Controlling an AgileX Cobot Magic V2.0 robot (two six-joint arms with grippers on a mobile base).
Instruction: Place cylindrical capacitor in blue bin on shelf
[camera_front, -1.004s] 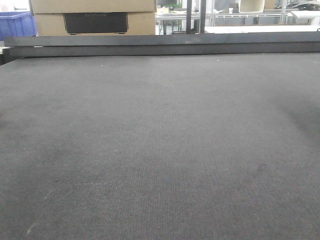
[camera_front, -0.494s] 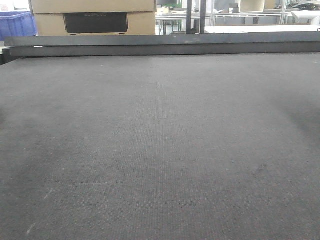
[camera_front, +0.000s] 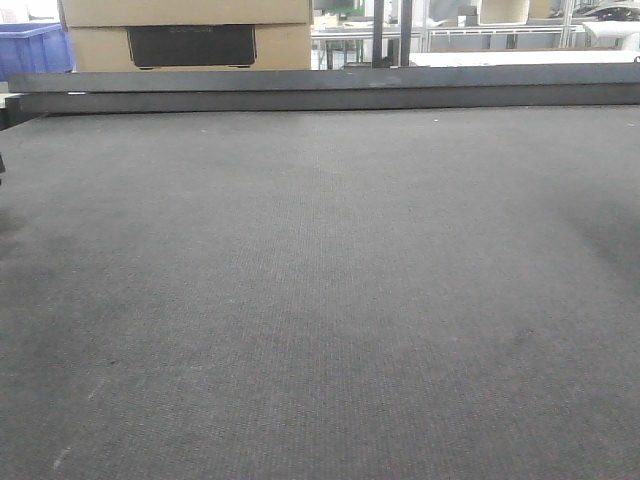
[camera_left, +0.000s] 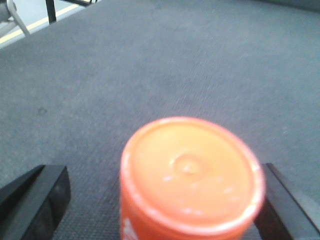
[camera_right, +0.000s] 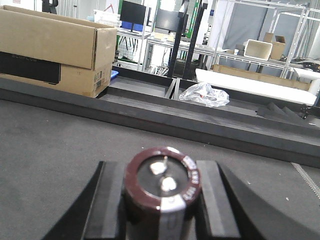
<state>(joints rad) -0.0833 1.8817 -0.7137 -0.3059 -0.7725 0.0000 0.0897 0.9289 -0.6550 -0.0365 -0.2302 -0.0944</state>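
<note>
In the right wrist view my right gripper (camera_right: 161, 210) is shut on the cylindrical capacitor (camera_right: 163, 179), a stubby dark brown cylinder with two silvery terminals on its end. Both fingers press its sides, above the dark mat. In the left wrist view my left gripper (camera_left: 157, 212) is open around an orange round-topped container (camera_left: 190, 172). The container touches the right finger, with a gap to the left finger (camera_left: 37, 200). A blue bin (camera_front: 35, 45) shows at the far left beyond the table. I cannot tell whether the steel racks (camera_right: 295, 22) far behind are the shelf. No gripper shows in the front view.
A dark mat (camera_front: 320, 280) covers the table, with a raised dark rail (camera_front: 320, 88) along its far edge. A cardboard box (camera_front: 185, 35) stands behind the rail. A crumpled clear plastic bag (camera_right: 205, 94) lies in the trough beyond the rail.
A small dark sliver has appeared at the left edge of the front view. Nothing else has visibly changed.
</note>
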